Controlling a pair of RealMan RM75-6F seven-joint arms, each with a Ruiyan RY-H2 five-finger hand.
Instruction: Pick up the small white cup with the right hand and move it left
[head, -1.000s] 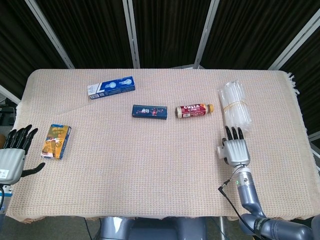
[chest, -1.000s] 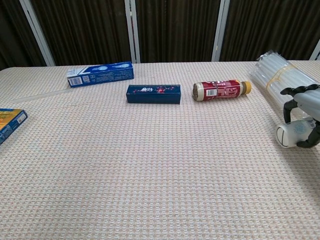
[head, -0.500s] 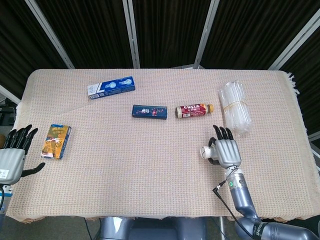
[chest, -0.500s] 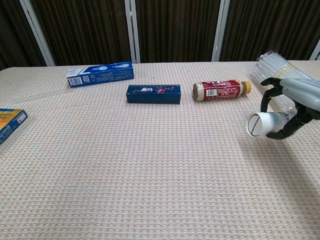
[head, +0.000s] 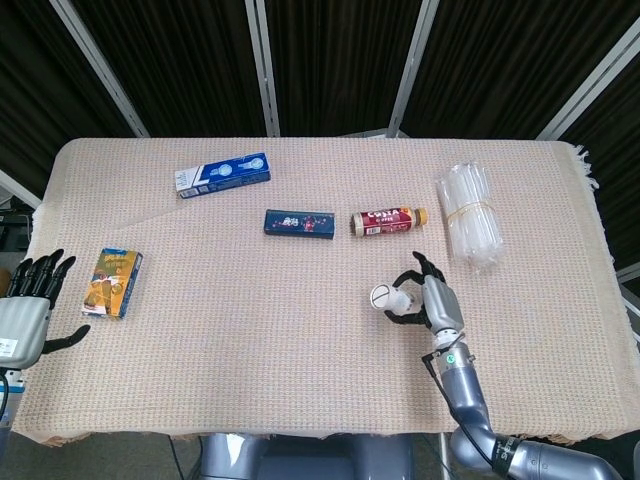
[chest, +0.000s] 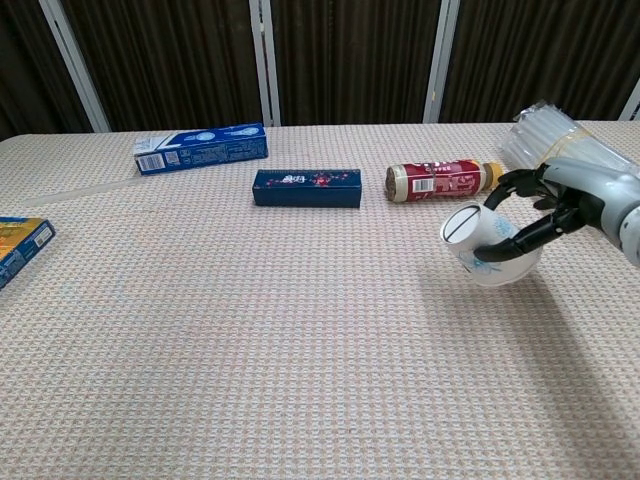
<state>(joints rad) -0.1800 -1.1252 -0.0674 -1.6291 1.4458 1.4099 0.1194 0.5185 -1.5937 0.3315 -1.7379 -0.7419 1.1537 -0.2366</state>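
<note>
Right hand (chest: 560, 205) fingers grip tilted white cup (chest: 488, 244); only head view shows left hand (head: 28, 305), spread, empty

bare cloth lies left of the right hand (head: 428, 300); bottle (head: 388, 221) sits behind.

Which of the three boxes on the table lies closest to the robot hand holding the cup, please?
The dark blue box, beside the red bottle. The white-and-blue box and the orange-and-blue box lie further left of the right robot hand.
</note>
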